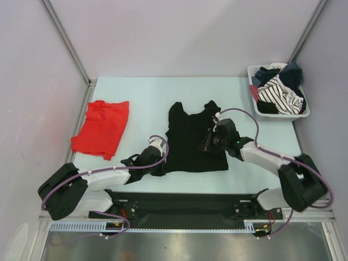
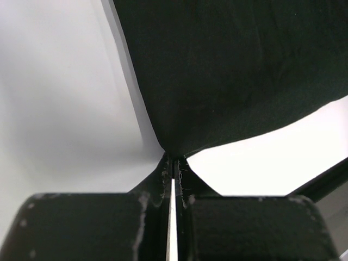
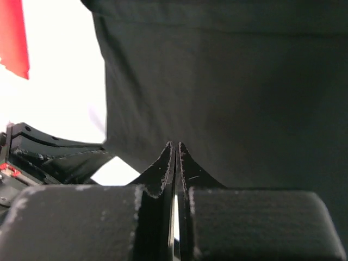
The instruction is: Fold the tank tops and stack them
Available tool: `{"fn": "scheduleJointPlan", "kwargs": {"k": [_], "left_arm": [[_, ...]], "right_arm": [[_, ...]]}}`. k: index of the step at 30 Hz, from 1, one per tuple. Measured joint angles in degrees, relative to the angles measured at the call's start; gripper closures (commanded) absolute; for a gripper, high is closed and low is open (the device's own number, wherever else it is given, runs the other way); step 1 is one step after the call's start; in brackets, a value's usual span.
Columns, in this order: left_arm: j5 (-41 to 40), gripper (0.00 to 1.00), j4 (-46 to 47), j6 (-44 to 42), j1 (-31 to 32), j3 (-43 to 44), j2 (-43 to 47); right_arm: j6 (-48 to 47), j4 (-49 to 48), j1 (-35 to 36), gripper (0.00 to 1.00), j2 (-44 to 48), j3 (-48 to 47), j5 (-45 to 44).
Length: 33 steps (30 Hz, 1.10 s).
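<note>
**A:** What is the left claw (image 2: 174, 160) doing?
**B:** It is clamped together on the near left corner of the black tank top (image 1: 185, 136), and the cloth is drawn to a point at its tips.
**A:** And the right claw (image 3: 175, 145)?
**B:** It is closed too, but empty, moving above the same garment.
**A:** Where does that garment lie?
**B:** It lies mid-surface (image 1: 147, 92), mostly flat.
**A:** What is farther out?
**B:** The red tank top (image 1: 100, 129) lies at the left, well apart. A white basket (image 1: 283, 115) holding clothes (image 1: 280, 92) sits in the far right corner.
</note>
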State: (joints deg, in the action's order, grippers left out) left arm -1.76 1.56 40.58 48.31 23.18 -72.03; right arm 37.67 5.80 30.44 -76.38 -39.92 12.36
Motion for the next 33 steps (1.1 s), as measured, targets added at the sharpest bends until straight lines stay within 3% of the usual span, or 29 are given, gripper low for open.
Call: {"fn": "scheduleJointPlan", "kwargs": {"k": [6,13,22,28,33], "left_arm": [[0.04,1.0,0.79,-0.02,0.02,-0.39,0.04],[0.5,1.0,1.68,-0.07,0.04,-0.81,0.11],[1.05,1.0,3.08,-0.07,0.48,-0.96,-0.63],[1.68,1.0,4.42,-0.04,0.76,-0.96,-1.4],[1.73,1.0,4.63,-0.04,0.96,-0.96,-1.46]], "right_arm": [[3.45,-13.29,1.07,1.0,-13.7,-0.63,6.75],[5.05,-21.0,0.0,1.0,-24.3,-4.74,8.2],[5.29,-23.74,-6.01,1.0,-32.96,-13.81,7.56],[4.09,-20.35,-6.78,1.0,-36.54,-24.61,6.47],[1.6,-18.05,-6.78,0.9,-34.97,-29.38,5.6]]}}
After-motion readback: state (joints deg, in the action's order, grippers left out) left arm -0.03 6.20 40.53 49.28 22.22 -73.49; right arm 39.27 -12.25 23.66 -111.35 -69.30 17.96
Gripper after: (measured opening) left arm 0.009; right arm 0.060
